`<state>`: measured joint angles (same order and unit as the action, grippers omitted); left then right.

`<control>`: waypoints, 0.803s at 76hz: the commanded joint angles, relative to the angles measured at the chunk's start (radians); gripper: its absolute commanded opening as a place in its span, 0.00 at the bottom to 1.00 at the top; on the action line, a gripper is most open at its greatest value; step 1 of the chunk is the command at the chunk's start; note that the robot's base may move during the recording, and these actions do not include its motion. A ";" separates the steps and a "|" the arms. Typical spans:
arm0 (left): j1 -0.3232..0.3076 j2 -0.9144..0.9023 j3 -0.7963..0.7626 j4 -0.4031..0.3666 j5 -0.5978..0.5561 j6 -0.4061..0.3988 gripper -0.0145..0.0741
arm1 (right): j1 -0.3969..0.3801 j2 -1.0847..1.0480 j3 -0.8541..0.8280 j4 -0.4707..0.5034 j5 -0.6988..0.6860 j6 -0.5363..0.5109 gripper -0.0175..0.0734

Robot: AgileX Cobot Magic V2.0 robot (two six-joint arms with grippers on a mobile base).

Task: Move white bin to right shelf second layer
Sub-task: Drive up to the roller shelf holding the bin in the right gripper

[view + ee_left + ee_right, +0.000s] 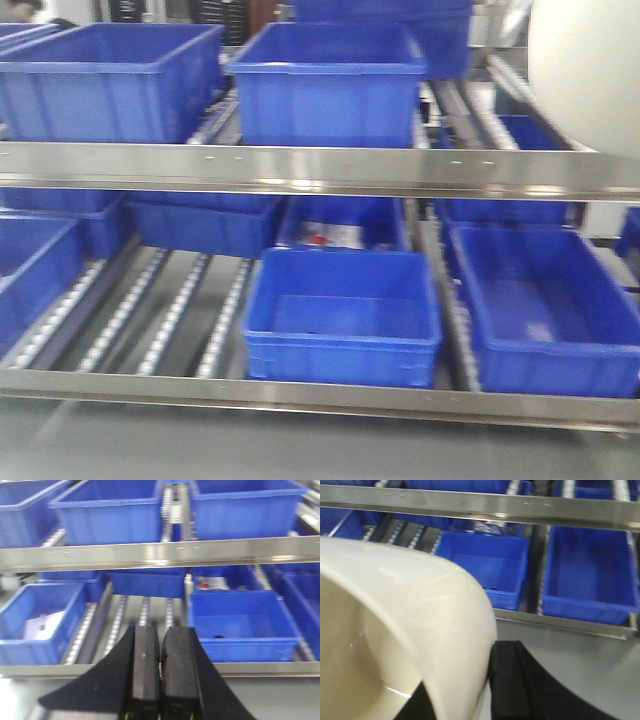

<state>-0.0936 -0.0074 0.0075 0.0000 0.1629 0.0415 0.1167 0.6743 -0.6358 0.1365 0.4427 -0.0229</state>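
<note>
Shelving stacked with blue crates fills every view while your right tool holds the white bin aloft. Its black fingers pinch the bin's wall near the rim, one outside the glossy shell and one inside the cream hollow. The bin bulks up and to the left of that tool and blocks most of its wrist view.

In the front view the bin sits at the far upper right, level with the crates on the right shelf second layer, the upper of the two roller levels in sight. Blur keeps you from telling whether the bin has crossed the riveted front rail or hangs just before it.

Ahead of the right tool and lower down, two open crates stand side by side behind the lower front rail, apart from each other. A grey surface lies between that rail and the tool.

Your left tool has its fingers pressed together on nothing, with only a thin slit between them. Straight ahead of it run bare roller tracks on the lower level. Ahead and to its right sits an open crate, and ahead and to its left sits another crate with a pale sheet inside.
</note>
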 commanded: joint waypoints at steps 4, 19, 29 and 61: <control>-0.005 -0.014 0.037 0.000 -0.085 -0.003 0.26 | -0.004 0.001 -0.034 0.009 -0.098 0.001 0.25; -0.005 -0.014 0.037 0.000 -0.085 -0.003 0.26 | -0.004 0.001 -0.034 0.009 -0.098 0.001 0.25; -0.005 -0.014 0.037 0.000 -0.085 -0.003 0.26 | -0.004 0.001 -0.034 0.009 -0.098 0.001 0.25; -0.005 -0.014 0.037 0.000 -0.085 -0.003 0.26 | -0.004 0.001 -0.034 0.009 -0.098 0.001 0.25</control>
<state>-0.0936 -0.0074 0.0075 0.0000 0.1629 0.0415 0.1163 0.6743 -0.6358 0.1365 0.4427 -0.0229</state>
